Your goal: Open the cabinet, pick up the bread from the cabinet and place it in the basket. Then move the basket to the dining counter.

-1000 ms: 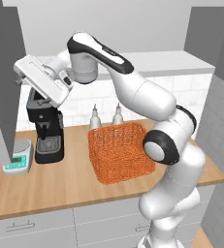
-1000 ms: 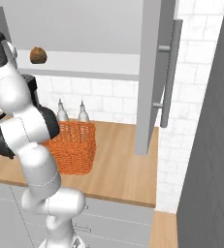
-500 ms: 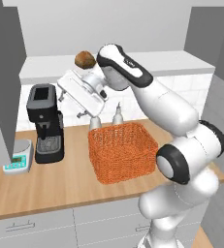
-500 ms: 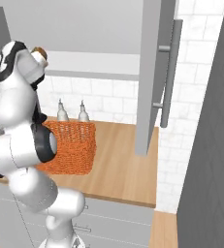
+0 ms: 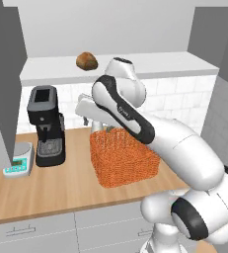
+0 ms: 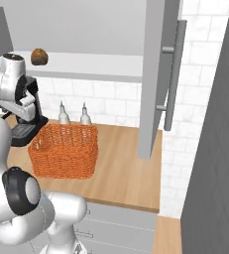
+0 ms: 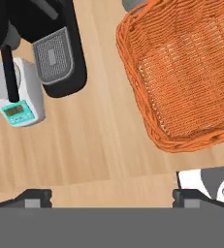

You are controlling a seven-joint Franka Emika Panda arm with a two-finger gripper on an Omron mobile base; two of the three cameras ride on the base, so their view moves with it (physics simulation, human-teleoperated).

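The cabinet (image 5: 150,63) stands open, and its right door (image 6: 154,74) with the steel bar handle swings out toward me. The bread (image 5: 86,60), a small tan-brown lump, lies on the cabinet shelf, seen as the bread (image 6: 38,56) from the right too. Below it the orange wicker basket (image 5: 123,157) sits on the wood worktop, holding nothing I can see, and the basket (image 7: 181,72) fills the hand view's upper right. My gripper (image 5: 87,120) hangs under the shelf between coffee machine and basket, pointing down at the worktop. The gripper (image 7: 111,194) is open, with nothing between its fingertips. The dining counter is out of view.
A black coffee machine (image 5: 46,126) and a small white scale (image 5: 18,163) stand left of the basket. Two bottles (image 6: 74,115) stand behind the basket against the white tiles. The open left door (image 5: 4,79) hangs at the far left. A grey wall (image 6: 215,124) closes the right side.
My arm has swung right from the coffee machine and left door, passed close to the bread, then dropped the hand below the shelf. The bread stays on the shelf.
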